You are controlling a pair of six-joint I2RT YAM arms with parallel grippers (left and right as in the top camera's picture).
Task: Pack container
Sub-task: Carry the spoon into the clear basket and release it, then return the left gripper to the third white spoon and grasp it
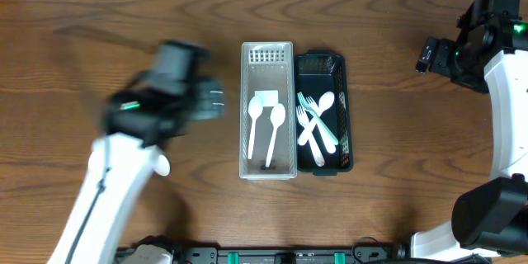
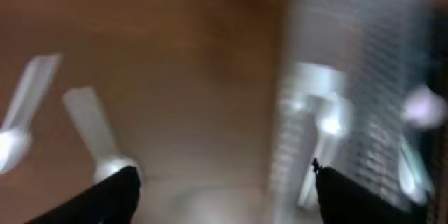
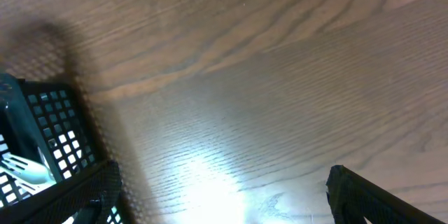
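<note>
A clear white basket (image 1: 267, 158) stands mid-table with two white spoons (image 1: 264, 120) in it. A black basket (image 1: 345, 107) right beside it holds white forks and a spoon (image 1: 318, 120). My left gripper (image 1: 214, 103) is blurred with motion, just left of the clear basket; its fingers are open and empty (image 2: 224, 185). The left wrist view shows two loose white spoons (image 2: 94, 133) on the table and the clear basket (image 2: 364, 77) to the right. My right gripper (image 1: 427, 54) is open and empty (image 3: 224, 189) over bare table right of the black basket (image 3: 42, 122).
A loose white spoon (image 1: 162, 165) lies on the wood table, partly hidden under my left arm. The table top is dark wood. The right arm's base stands at the bottom edge, right of centre.
</note>
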